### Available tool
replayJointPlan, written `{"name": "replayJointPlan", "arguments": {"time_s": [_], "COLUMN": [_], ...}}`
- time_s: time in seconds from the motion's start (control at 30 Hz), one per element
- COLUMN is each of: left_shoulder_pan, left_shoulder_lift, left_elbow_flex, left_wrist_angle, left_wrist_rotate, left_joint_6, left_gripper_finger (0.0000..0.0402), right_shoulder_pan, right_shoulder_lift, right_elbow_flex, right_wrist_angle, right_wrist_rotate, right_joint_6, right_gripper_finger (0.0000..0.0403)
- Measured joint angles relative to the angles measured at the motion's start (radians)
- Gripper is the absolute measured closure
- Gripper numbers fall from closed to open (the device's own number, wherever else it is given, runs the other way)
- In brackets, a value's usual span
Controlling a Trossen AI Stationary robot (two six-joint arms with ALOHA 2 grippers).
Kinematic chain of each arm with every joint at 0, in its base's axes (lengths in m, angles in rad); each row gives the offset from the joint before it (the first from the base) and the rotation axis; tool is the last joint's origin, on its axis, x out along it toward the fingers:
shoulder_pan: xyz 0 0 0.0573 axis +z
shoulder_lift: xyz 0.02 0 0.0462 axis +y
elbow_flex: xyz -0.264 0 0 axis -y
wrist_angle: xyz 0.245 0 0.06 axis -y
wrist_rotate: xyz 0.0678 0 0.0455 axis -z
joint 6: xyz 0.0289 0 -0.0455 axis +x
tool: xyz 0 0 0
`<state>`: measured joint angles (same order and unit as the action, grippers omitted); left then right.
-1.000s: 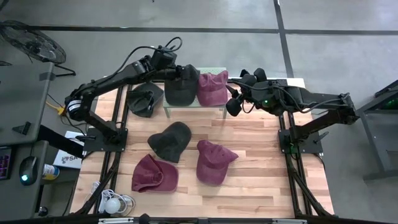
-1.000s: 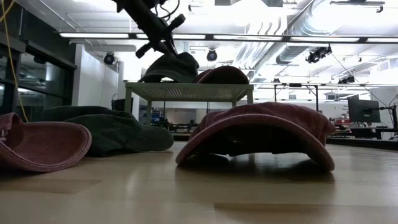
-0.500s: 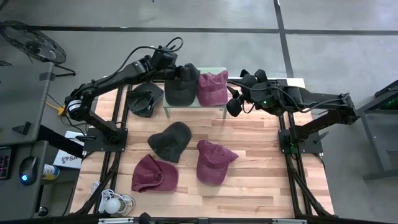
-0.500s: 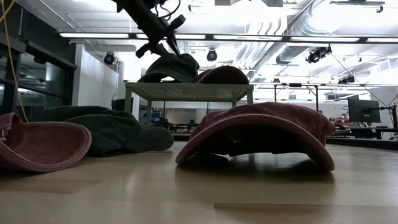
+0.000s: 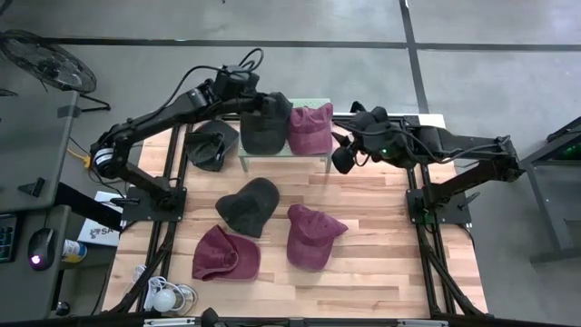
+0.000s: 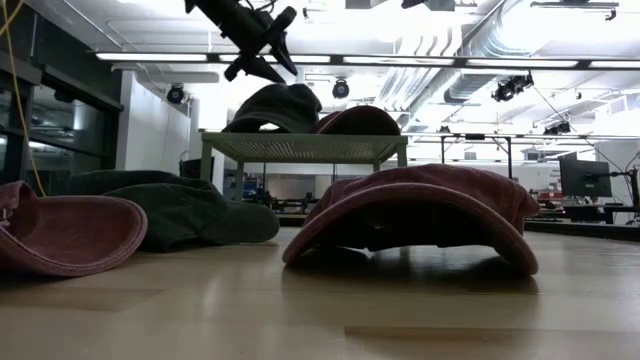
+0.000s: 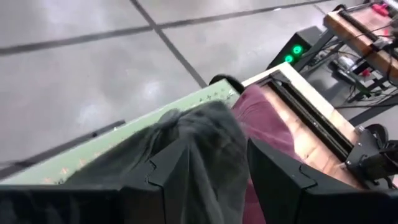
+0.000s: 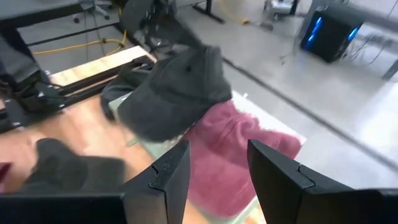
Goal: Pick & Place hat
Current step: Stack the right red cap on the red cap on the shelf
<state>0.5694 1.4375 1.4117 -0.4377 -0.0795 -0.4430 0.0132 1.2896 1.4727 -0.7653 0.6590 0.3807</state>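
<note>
On the green raised shelf [image 5: 313,156], a dark grey cap [image 5: 265,123] sits just beside a maroon cap [image 5: 311,127]. Left gripper [image 6: 268,47] hovers above the grey cap, fingers apart, holding nothing. Right gripper [image 5: 342,156] waits off the shelf's right end, fingers apart and empty.

Both arms are dark, built of slim jointed segments with black cables looping along them. The left claw [image 5: 252,102] and right claw [image 5: 341,156] carry angular black fingers [image 7: 180,171] with stepped notches along their inner edges.
</note>
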Motion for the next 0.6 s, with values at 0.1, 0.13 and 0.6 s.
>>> {"name": "replayJointPlan", "arguments": {"time_s": [0.1, 0.13, 0.6], "left_shoulder_pan": [0.000, 0.000, 0.000], "left_shoulder_lift": [-0.019, -0.025, -0.135], "left_elbow_flex": [0.000, 0.000, 0.000], "left_wrist_angle": [0.002, 0.002, 0.047], "left_wrist_rotate": [0.000, 0.001, 0.196], "left_joint_6": [0.025, 0.034, 0.211], "left_gripper_finger": [0.0241, 0.0241, 0.0241], "right_shoulder_pan": [0.000, 0.000, 0.092], "right_shoulder_lift": [0.000, 0.000, 0.003], "right_elbow_flex": [0.000, 0.000, -0.228], "right_wrist_angle": [-0.042, -0.060, -0.076], "right_wrist_rotate": [-0.034, -0.053, -0.465], "right_joint_6": [0.092, 0.132, 0.426], "right_gripper_finger": [0.0251, 0.0251, 0.0251]}}
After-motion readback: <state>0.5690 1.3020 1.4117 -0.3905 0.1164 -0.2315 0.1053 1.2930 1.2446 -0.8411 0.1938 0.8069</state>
